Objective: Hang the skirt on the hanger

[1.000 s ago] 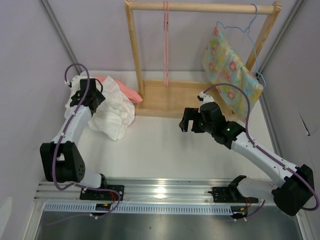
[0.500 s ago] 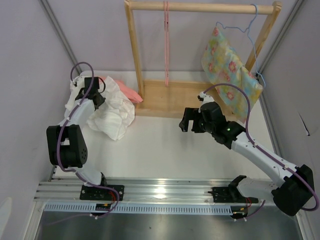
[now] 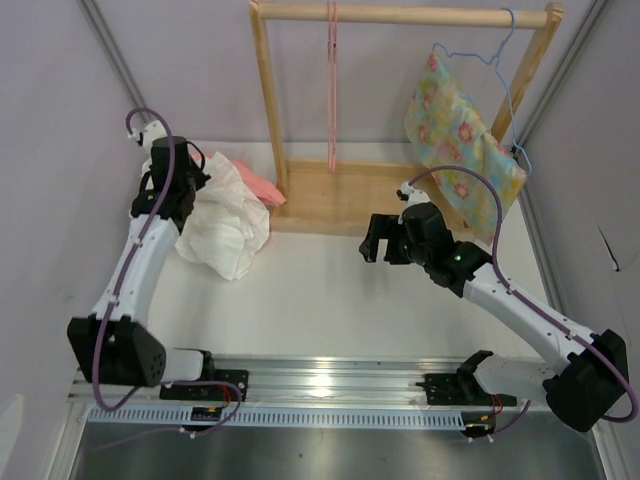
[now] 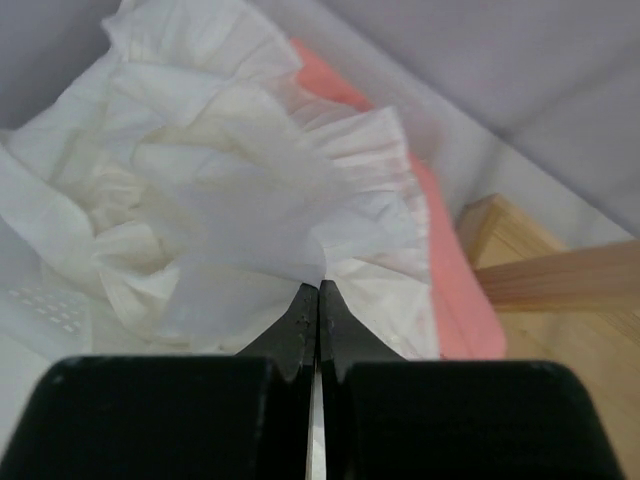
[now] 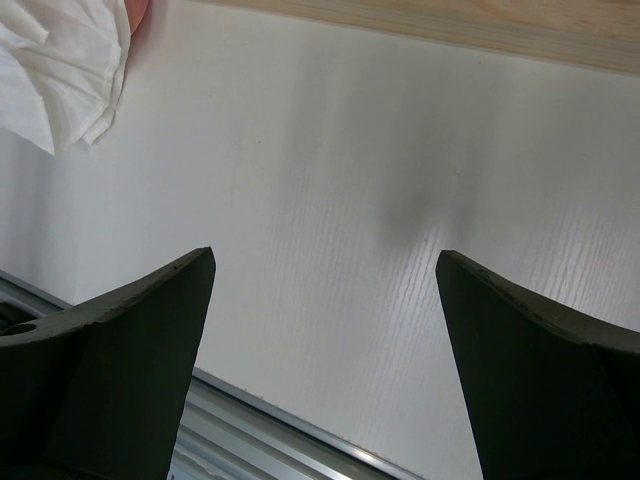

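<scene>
Left gripper (image 4: 319, 300): pressed together, pinching a ruffle fold of the skirt (image 4: 230, 210) at its very tips.
Skirt location: white heap, far left of table (image 3: 330, 290), against pink clothes (image 3: 250, 180).
Right gripper (image 5: 325, 257): spread wide, empty, over bare table, centre.
Hanger (image 3: 331, 90): pink wire, hung on rack (image 3: 400, 15), far centre, well apart from skirt.
Step in hand: lifting skirt clear, by judgement.
Handling note: thin fabric, shallow pinch; raise slowly, leave pink clothes behind.

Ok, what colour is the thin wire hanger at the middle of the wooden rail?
The thin wire hanger is pink, best seen in the top external view.
</scene>
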You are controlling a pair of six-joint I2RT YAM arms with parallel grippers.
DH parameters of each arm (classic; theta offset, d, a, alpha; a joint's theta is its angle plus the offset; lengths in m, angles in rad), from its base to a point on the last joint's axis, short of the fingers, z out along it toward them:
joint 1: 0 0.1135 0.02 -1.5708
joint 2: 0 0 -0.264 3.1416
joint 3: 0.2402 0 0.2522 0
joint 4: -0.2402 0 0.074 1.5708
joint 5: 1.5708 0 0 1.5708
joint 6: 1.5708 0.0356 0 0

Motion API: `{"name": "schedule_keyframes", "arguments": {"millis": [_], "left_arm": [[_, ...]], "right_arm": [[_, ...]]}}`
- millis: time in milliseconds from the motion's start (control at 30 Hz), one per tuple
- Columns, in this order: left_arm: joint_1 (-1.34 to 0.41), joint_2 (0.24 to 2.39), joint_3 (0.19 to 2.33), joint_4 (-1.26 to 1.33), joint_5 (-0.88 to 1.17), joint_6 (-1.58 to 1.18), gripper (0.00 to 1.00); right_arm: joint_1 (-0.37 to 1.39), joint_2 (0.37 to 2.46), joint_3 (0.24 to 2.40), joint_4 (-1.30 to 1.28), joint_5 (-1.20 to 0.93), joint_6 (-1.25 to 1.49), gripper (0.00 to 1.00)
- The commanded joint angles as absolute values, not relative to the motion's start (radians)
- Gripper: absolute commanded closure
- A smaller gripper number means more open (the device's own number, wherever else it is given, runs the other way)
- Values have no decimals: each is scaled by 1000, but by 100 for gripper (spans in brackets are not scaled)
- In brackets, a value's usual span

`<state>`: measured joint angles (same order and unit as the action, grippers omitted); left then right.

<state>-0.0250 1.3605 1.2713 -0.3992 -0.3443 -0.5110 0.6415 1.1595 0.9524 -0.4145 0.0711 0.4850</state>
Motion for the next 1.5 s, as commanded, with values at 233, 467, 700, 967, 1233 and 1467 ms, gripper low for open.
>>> {"name": "schedule_keyframes", "arguments": {"millis": [233, 467, 700, 967, 1233, 1467], "left_arm": [[-363, 1054, 1390, -540, -388, -347, 100], [-633, 1011, 1416, -584, -396, -327, 100], [-944, 1060, 1405, -554, -425, -325, 100], [-1094, 1160, 1290, -454, -410, -354, 100], [-1095, 1304, 1249, -396, -295, -357, 100], [-1095, 1376, 1250, -387, -297, -347, 60]], "right_arm": [[617, 1120, 1055, -445, 92, 454, 0], [589, 1083, 1089, -480, 121, 442, 1], [558, 1045, 1109, -517, 136, 442, 0], [531, 1022, 1100, -549, 146, 442, 1], [525, 1023, 1086, -558, 146, 451, 1], [523, 1025, 1080, -564, 158, 456, 1]]}}
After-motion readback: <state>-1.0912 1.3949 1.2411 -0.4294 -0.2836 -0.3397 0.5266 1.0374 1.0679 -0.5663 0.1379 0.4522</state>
